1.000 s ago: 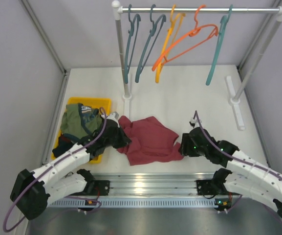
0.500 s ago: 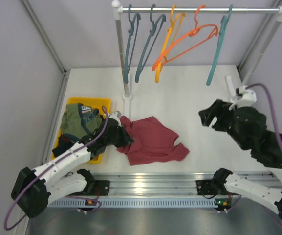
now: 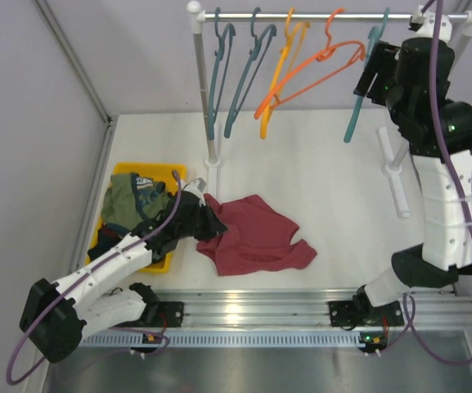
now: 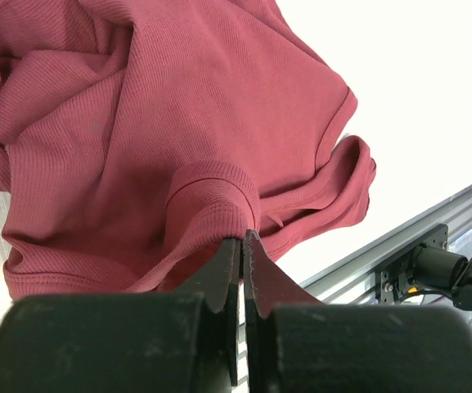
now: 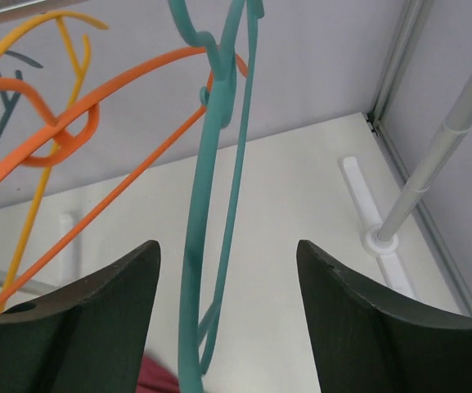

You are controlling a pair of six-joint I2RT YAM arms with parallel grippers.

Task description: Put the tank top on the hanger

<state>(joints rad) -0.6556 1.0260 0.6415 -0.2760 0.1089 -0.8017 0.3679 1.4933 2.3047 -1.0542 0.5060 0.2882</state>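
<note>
Partly hidden: the left hand (image 4: 242,241) is lying under its own wrist in the top view. The wrist camera is showing its jaws pressed together on a raised fold of the tank top (image 3: 256,237). The tank top's left edge is disappearing beneath that arm. The rest is lying crumpled on the counter (image 3: 317,164), near the front edge and left of centre. The hanger (image 5: 196,246) is hanging at the right end of the rail (image 3: 301,15), its middle partly covered by the right arm in the top view. Its lower end is running out of the bottom of the right wrist view. The right hand (image 5: 227,250) is standing open up at the rail, fingers spread to either side of the hanger. Whether either finger is touching it cannot be told.

Edges and room: white counter is lying bare between the tank top and the rack, and to the tank top's right. The rack's right foot (image 3: 397,184) is sitting just beside the upright right arm.

Neighbours: an orange hanger (image 5: 68,135) is tilting across just left of the hanger, one arm reaching close to it. A yellow hanger (image 3: 265,123) and two dark teal hangers (image 3: 212,98) are hanging further left. A yellow bin (image 3: 158,170) holding an olive garment (image 3: 129,203) is sitting just left of the left hand.
</note>
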